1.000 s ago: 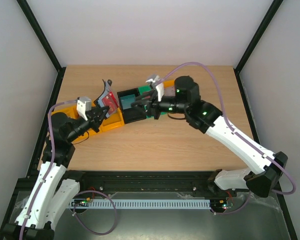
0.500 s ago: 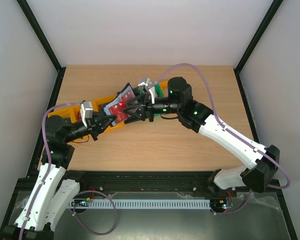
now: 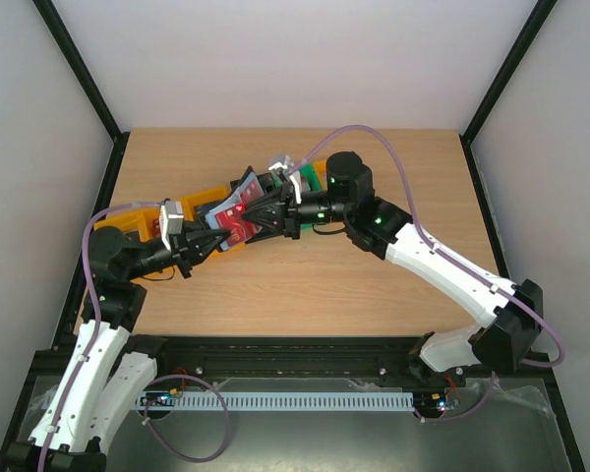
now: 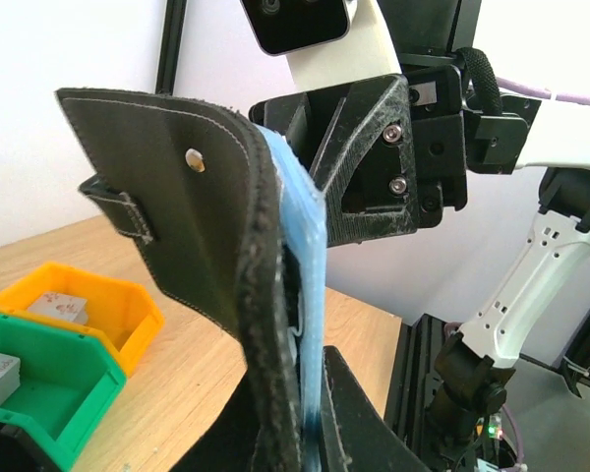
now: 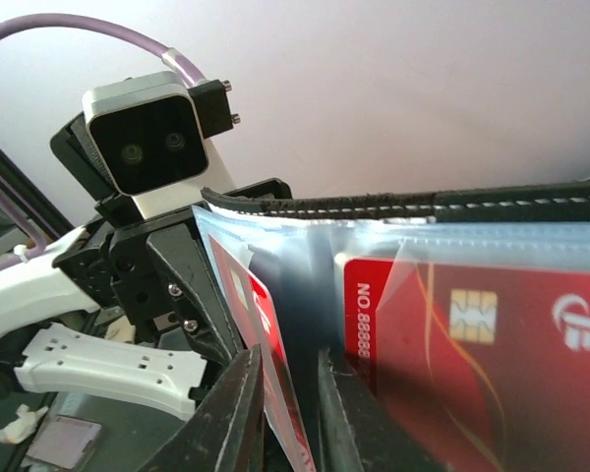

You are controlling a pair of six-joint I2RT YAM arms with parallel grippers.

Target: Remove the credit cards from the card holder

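Observation:
The card holder [image 3: 233, 210] is a black folding case, held open in the air over the bins. My left gripper [image 3: 208, 241] is shut on its lower edge; in the left wrist view [image 4: 310, 423] the black flap [image 4: 197, 206] with its snap tab and the blue-grey pockets [image 4: 310, 275] stand up between the jaws. My right gripper [image 3: 263, 215] reaches in from the right. In the right wrist view [image 5: 290, 413] its narrow jaws sit on either side of a clear pocket leaf holding a red credit card [image 5: 267, 329]. A second red credit card [image 5: 472, 334] sits in the neighbouring pocket.
An orange bin [image 3: 143, 218] and a green bin [image 3: 310, 182] stand in a row behind the grippers; both also show in the left wrist view, orange [image 4: 98, 300] and green [image 4: 49, 393], with small flat pieces in them. Bare wood lies in front and behind.
My left gripper carried the card holder right from above the orange bin. My right gripper moved left and met it, its jaws now around a pocket leaf.

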